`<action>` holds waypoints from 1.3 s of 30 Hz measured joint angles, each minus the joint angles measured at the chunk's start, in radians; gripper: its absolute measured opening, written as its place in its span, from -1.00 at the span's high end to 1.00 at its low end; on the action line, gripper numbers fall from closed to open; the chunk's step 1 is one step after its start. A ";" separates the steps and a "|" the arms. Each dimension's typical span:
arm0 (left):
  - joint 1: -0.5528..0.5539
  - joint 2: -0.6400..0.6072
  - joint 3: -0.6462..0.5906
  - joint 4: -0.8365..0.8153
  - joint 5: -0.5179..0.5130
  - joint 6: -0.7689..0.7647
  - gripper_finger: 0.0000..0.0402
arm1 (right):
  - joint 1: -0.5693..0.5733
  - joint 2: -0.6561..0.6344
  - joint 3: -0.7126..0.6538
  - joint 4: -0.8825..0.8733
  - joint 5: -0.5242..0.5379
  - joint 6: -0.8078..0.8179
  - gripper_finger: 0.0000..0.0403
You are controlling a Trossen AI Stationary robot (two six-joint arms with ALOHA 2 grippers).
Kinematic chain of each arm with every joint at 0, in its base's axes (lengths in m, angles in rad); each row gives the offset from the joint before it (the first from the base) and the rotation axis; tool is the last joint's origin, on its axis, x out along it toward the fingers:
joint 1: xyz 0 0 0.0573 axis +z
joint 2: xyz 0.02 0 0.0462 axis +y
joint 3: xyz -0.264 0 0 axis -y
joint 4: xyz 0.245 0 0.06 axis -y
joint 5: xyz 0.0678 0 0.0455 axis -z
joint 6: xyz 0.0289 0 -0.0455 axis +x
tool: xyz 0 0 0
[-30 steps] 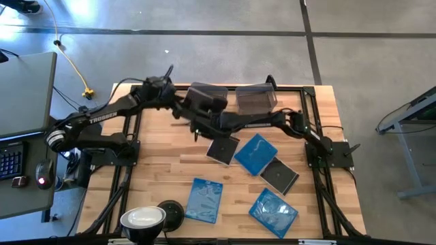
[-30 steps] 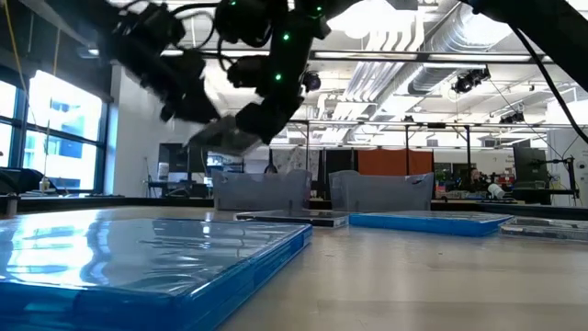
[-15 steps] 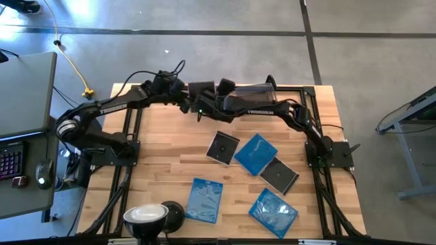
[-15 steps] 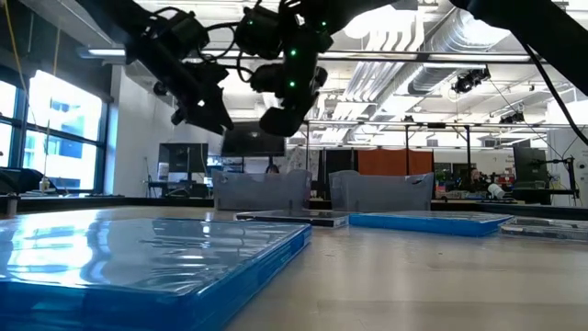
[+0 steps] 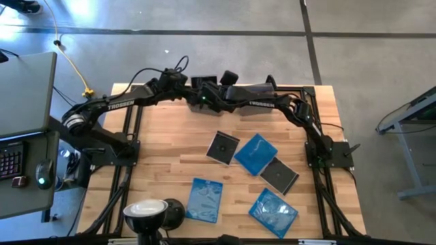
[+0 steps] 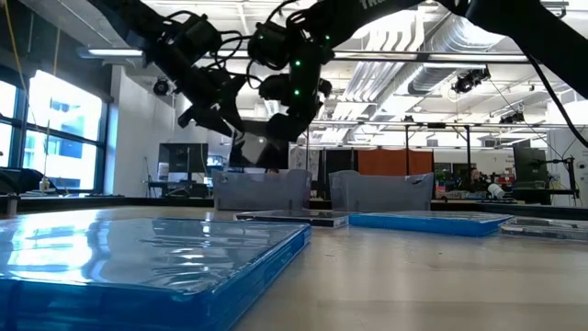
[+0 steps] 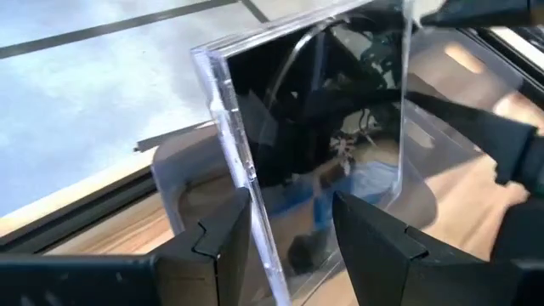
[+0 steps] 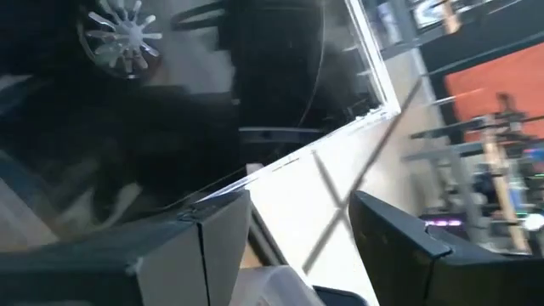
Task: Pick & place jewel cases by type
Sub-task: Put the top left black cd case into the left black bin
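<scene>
High view, upper centre — left end effector (image 5: 189,93) clamps one dark jewel case (image 7: 323,144), held upright above the left bin (image 7: 183,191) at the worktop's (image 5: 163,146) far edge.

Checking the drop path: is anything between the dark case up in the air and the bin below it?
Nothing visible. In the low view the dark jewel case, in the left gripper, hangs above the left-hand bin with only open air between.

Both arms crowd the upper centre over the left bin (image 5: 204,87), while bare bench (image 5: 160,146) lies open at centre left.
</scene>
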 joint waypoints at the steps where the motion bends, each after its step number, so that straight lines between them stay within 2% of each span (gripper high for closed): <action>1: 0.000 0.005 0.003 -0.002 -0.010 -0.006 0.19 | -0.005 0.000 0.000 0.001 -0.018 0.007 0.01; 17: -0.020 0.090 0.007 0.043 -0.169 -0.104 0.19 | -0.038 0.002 0.000 0.032 -0.051 0.036 0.01; 21: -0.022 0.090 0.007 0.036 -0.178 -0.108 0.19 | -0.052 0.003 0.000 0.022 -0.110 0.058 0.01; 35: -0.021 0.090 0.007 -0.079 -0.186 -0.111 0.19 | -0.045 0.028 -0.001 -0.007 -0.188 0.114 0.01; 39: -0.026 0.090 0.007 -0.091 -0.181 -0.105 0.19 | -0.031 0.038 -0.001 -0.014 -0.151 0.114 0.01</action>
